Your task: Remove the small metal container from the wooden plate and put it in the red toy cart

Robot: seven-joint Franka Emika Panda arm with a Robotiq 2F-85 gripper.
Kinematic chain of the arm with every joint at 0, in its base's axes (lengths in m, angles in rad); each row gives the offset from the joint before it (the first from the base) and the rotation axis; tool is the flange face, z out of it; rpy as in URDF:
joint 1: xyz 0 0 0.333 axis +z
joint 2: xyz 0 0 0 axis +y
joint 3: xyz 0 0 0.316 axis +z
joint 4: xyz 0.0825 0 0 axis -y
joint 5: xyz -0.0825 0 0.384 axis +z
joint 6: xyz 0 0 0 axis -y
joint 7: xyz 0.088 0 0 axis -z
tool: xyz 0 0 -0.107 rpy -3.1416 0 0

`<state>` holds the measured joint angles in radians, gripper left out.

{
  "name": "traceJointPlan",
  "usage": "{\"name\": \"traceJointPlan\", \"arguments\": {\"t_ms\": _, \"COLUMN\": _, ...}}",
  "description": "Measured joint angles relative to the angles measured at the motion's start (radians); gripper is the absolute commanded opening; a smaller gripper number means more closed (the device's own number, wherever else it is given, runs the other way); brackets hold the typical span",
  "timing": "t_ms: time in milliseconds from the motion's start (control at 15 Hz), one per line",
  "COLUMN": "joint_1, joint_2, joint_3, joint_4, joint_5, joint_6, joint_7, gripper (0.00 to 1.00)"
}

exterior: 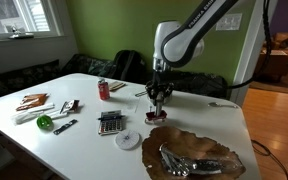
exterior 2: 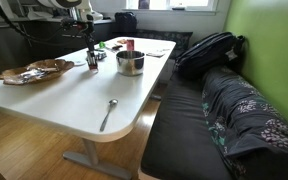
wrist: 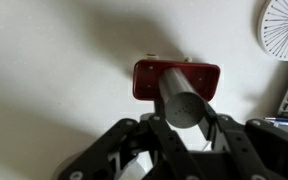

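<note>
In the wrist view my gripper (wrist: 187,124) is shut on the small metal container (wrist: 182,98), a steel cylinder with a perforated cap. Its far end points into the red toy cart (wrist: 146,80) directly below on the white table; I cannot tell whether it touches. In both exterior views the gripper (exterior: 159,96) (exterior 2: 91,52) hangs low over the table, with the cart (exterior: 156,115) just beneath it. The wooden plate (exterior: 216,137) (exterior 2: 24,78) lies apart from the gripper and holds metal utensils.
A red drink can (exterior: 103,89), a calculator (exterior: 110,123), a white round disc (exterior: 130,139) (wrist: 284,30) and small tools lie around the cart. A steel pot (exterior 2: 130,62) and a spoon (exterior 2: 108,112) sit on the table. A bench with a backpack (exterior 2: 209,50) runs alongside.
</note>
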<state>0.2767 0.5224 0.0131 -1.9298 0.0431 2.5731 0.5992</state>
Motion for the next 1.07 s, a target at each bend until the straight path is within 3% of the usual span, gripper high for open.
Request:
{"name": "traceJointPlan", "arguments": {"t_ms": 67, "joint_1": 0.000, "joint_2": 0.001, "joint_3": 0.000, "joint_4": 0.003, "joint_5": 0.000, "joint_6": -0.006, "joint_7": 0.000, "gripper": 0.62}}
{"name": "traceJointPlan", "arguments": {"t_ms": 400, "joint_1": 0.001, "joint_2": 0.010, "joint_3": -0.003, "joint_4": 0.020, "joint_5": 0.000, "joint_6": -0.023, "joint_7": 0.000, "gripper": 0.98}}
{"name": "traceJointPlan", "arguments": {"t_ms": 867, "joint_1": 0.003, "joint_2": 0.001, "joint_3": 0.006, "joint_4": 0.031, "joint_5": 0.000, "joint_6": -0.014, "joint_7": -0.005, "gripper": 1.00}}
{"name": "traceJointPlan", "arguments": {"t_ms": 1067, "joint_1": -0.004, "joint_2": -0.030, "joint_3": 0.043, "joint_4": 0.019, "joint_5": 0.013, "joint_6": 0.060, "joint_7": -0.074, "gripper": 1.00}}
